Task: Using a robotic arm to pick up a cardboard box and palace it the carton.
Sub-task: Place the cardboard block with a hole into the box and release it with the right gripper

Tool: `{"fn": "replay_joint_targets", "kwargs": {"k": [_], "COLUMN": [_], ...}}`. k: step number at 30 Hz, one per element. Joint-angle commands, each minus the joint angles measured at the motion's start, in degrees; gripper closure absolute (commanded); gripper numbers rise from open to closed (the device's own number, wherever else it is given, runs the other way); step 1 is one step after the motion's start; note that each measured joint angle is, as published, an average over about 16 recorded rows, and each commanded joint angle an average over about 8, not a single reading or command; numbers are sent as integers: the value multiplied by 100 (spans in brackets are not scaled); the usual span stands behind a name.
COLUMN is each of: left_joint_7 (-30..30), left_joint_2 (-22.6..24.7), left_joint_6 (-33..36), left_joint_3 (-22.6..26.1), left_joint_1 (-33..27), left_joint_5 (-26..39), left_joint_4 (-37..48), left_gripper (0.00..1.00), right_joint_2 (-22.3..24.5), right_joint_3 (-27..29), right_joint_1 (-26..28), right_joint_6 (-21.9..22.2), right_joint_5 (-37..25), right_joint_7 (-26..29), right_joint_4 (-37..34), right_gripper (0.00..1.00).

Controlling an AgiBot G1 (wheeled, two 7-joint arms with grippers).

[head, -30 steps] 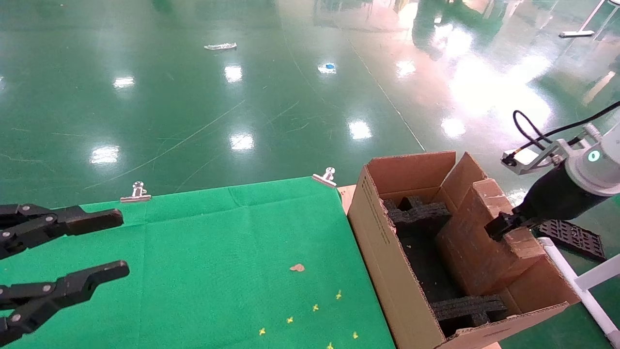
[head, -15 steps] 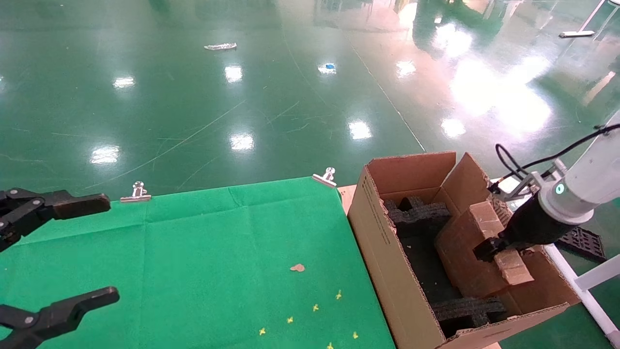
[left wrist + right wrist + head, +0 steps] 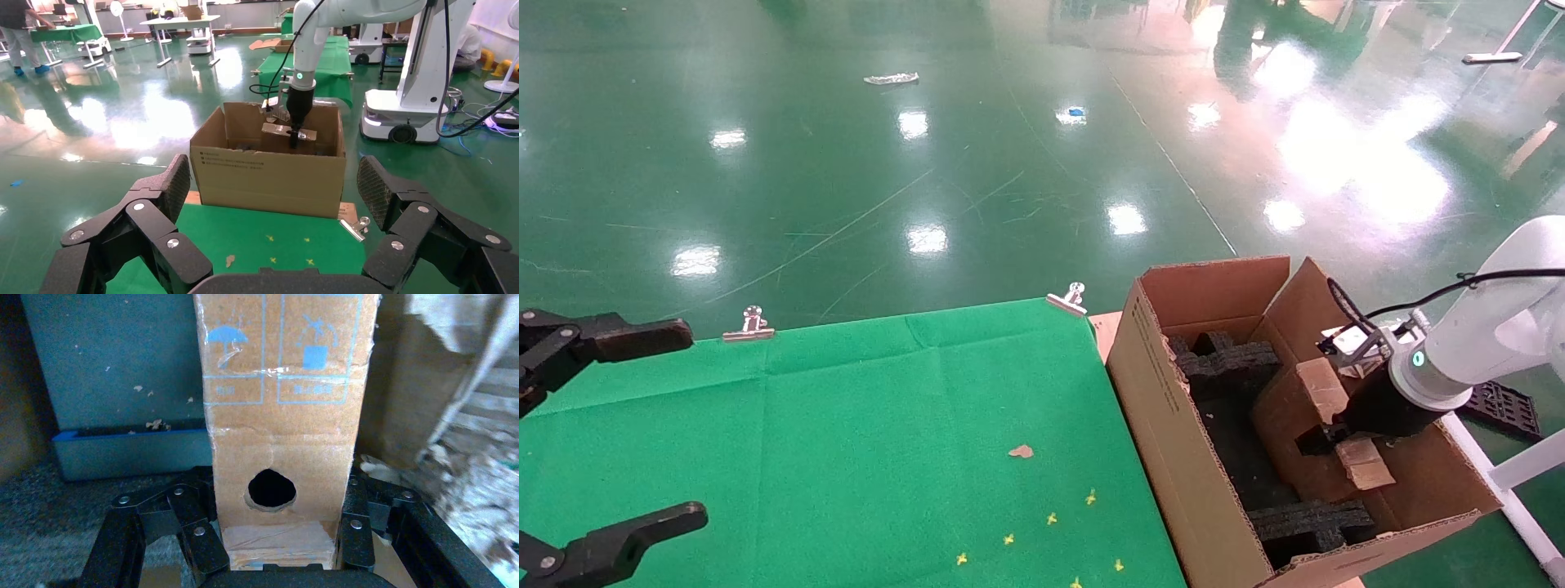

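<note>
Most of the job looks done: at the right of the head view, the right tool (image 3: pixel 1324 437) is clenched on the cardboard box (image 3: pixel 1316 392), which sits tilted low inside the carton (image 3: pixel 1164 400), between its black foam inserts (image 3: pixel 1226 359). Left: seating and letting go. At lower left the left tool (image 3: pixel 613 433) hangs spread wide over the green worktop (image 3: pixel 887 441).

Bright overhead glare on floor (image 3: pixel 1009 163), sharp

Robotic arm (image 3: pixel 1344 433) holds cardboard box (image 3: pixel 1307 416) inside carton (image 3: pixel 1164 408).
</note>
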Motion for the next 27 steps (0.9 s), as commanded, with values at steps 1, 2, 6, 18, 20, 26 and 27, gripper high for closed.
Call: {"fn": "replay_joint_targets", "kwargs": {"k": [1, 2, 6, 18, 20, 26, 27], "left_joint_7": [0, 0, 1, 3, 3, 4, 4], "left_joint_2": [0, 0, -1, -3, -3, -4, -4], "left_joint_6": [0, 0, -1, -3, -3, -4, -4], "left_joint_3": [1, 1, 2, 6, 7, 9, 9], "left_joint_1": [0, 0, -1, -1, -1, -2, -2], "left_joint_5": [0, -1, -2, -4, -5, -6, -6], "left_joint_4": [0, 0, 0, 0, 0, 0, 0], "left_gripper": [0, 0, 0, 0, 0, 0, 0], "right_joint_2": [-34, -43, -83, -217, -237, -295, -304], "right_joint_3": [30, 40, 53, -3, -12, -42, -47], "right_joint_1": [-84, -101, -129, -74, -60, -23, -18], "right_joint_6": [104, 112, 89, -58, -71, -95, -98], "right_joint_5": [44, 58, 78, -3, -17, -60, -67], "right_joint_7": [-57, -77, -138, -218, -222, -231, -232], "right_joint_4": [-65, -91, -183, -356, -374, -411, -415], "right_gripper": [44, 32, 0, 0, 0, 0, 0]}}
